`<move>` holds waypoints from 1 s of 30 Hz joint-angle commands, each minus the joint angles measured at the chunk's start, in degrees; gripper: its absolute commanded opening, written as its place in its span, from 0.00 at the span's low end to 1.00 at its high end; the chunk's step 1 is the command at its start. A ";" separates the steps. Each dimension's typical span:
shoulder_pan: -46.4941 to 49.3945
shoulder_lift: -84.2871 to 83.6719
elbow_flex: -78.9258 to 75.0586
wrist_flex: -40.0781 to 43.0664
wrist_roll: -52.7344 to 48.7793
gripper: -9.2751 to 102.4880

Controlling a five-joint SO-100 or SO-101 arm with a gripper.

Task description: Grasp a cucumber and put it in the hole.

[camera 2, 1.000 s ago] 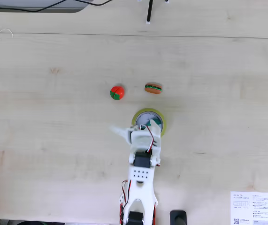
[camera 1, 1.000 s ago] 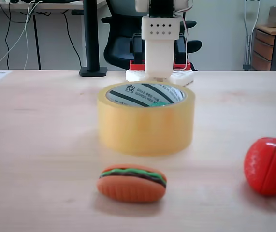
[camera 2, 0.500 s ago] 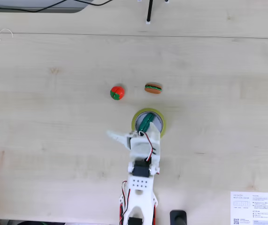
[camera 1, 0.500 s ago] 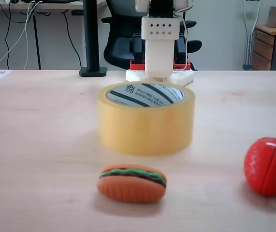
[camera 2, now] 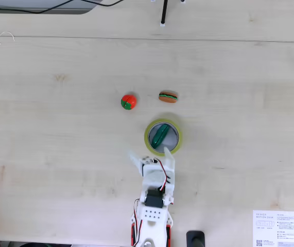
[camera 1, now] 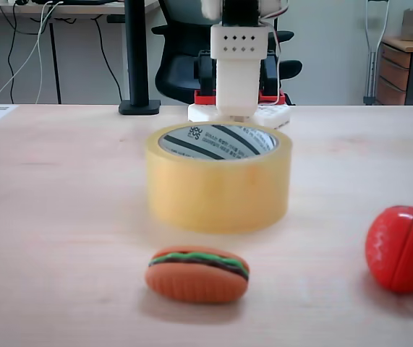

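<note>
Cucumber [camera 2: 160, 134] now lies free inside the hole [camera 2: 168, 142] of the tape roll [camera 1: 218, 189]. My gripper [camera 2: 152, 159] has backed off to the near rim of the roll, fingers spread, empty (half a second ago it reached further over the roll). Placement looks done.

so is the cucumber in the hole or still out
In. From above, the cucumber lies slanted inside the tape roll, and the open gripper sits at the near rim of the roll.
</note>
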 commanded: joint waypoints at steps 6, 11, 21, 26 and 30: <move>0.35 6.24 2.90 3.16 2.46 0.22; 0.35 10.20 5.71 4.04 2.99 0.17; 0.35 32.08 20.57 7.65 2.99 0.12; 0.35 32.08 21.88 8.00 2.90 0.11; 0.35 32.08 24.52 8.09 2.99 0.12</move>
